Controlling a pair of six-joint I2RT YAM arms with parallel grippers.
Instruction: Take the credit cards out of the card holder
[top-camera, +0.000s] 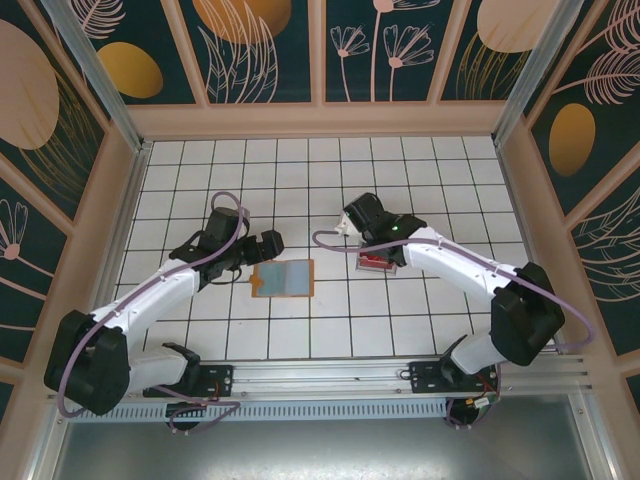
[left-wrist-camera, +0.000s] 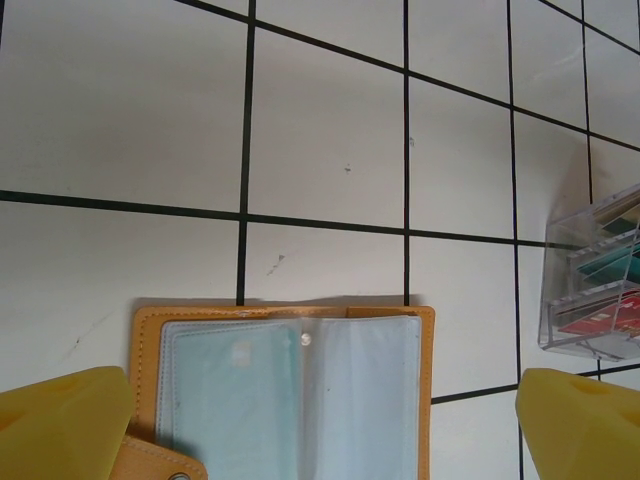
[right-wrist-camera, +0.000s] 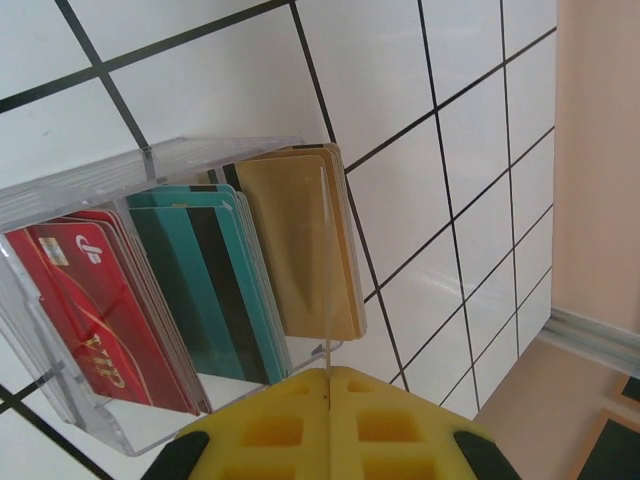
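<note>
Nearest, note the card holder lying open, lining up, on the tiled table between the arms. Just beyond, find the left gripper with fingers wide apart. Rightward, see the right gripper pressed together at the clear tray.

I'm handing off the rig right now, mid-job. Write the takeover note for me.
Left end effector: open, empty, over the card holder.
Right end effector: shut on a card, at the far end of the clear tray.
Card holder lies open on the table; the sleeves showing look empty.
Red, teal and gold cards stand in the tray.
To do: check any sleeves underneath, which I can't see.
</note>
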